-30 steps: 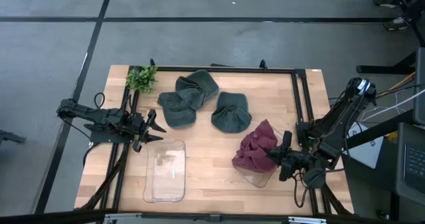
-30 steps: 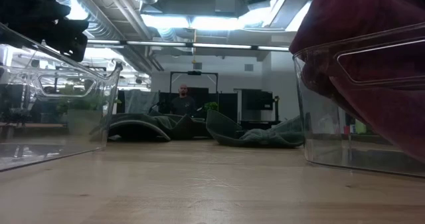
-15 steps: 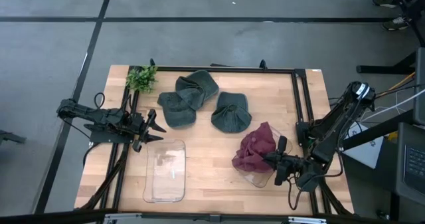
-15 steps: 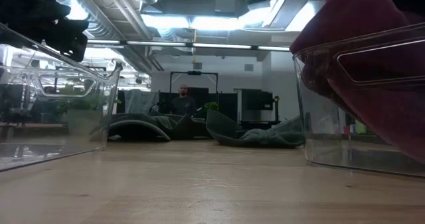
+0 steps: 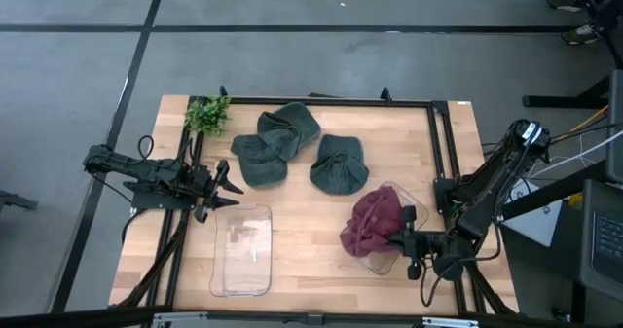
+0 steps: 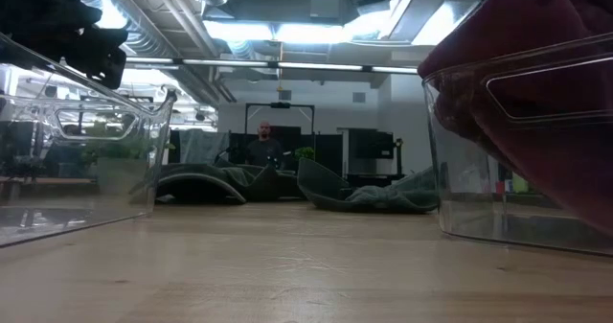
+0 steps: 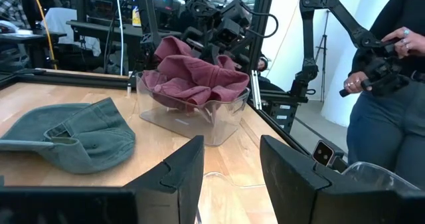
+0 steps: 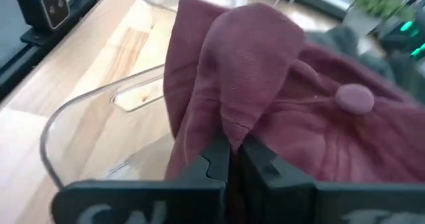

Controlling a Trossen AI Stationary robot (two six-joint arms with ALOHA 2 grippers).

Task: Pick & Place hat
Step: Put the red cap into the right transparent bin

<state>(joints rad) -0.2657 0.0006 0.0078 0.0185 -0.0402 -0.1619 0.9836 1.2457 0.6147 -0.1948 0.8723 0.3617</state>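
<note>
A maroon hat (image 5: 373, 221) lies bunched in a clear bin (image 5: 411, 214) at the table's near right, its crown rising above the rim. My right gripper (image 5: 402, 240) is at the hat's right side, shut on its cloth. The right wrist view shows the hat (image 8: 265, 84), its top button (image 8: 355, 96) and the bin's rim (image 8: 80, 111). My left gripper (image 5: 230, 187) waits open at the table's left edge, with nothing between its fingers (image 7: 179, 174). Three green hats (image 5: 275, 143) (image 5: 339, 163) lie flat on the far half of the table. My right gripper pinches a raised fold of the maroon hat's cloth (image 8: 222, 127) between its two fingers, on the side of the hat facing the table's right edge. The fingers come from the right, slanting down. The hat rests bunched in the bin, slack, with its crown above the rim.
An empty clear bin (image 5: 243, 250) stands at the near left, close to my left gripper. A small green plant (image 5: 207, 114) sits at the far left corner. A black frame (image 5: 438, 143) runs along the table's edges. A person (image 7: 392, 84) stands beyond the right side.
My right gripper has sunk and drawn a little toward the table's near edge, rolling about its own axis, still shut on the maroon hat. The hat's raised part has come down, so the hat sits lower and more bunched in the bin.
</note>
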